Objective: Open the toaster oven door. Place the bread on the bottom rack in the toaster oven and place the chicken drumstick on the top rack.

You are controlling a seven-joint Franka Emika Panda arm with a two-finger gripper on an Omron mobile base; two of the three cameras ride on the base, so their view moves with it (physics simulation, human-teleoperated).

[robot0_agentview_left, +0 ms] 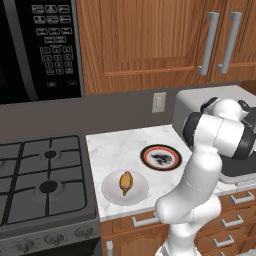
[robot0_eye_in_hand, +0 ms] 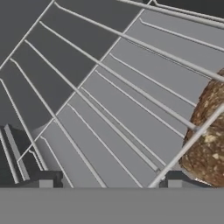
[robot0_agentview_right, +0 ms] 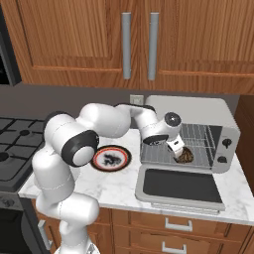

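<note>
Releasing bread (robot0_agentview_right: pixel 186 156) onto bottom rack (robot0_agentview_right: pixel 158 155) inside toaster oven (robot0_agentview_right: pixel 224 130).
Gripper (robot0_agentview_right: pixel 179 157) hovering beside it, grip uncertain; risking dragging bread off, leaving drumstick (robot0_agentview_left: pixel 126 182) waiting far left.

even flat lighting, soft shadows, slight blur

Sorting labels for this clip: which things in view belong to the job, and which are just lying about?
Job:
toaster oven
toaster oven door, open
bread, inside on a rack
chicken drumstick, on a white plate

Lying about:
microwave
stove
rimmed plate
</note>
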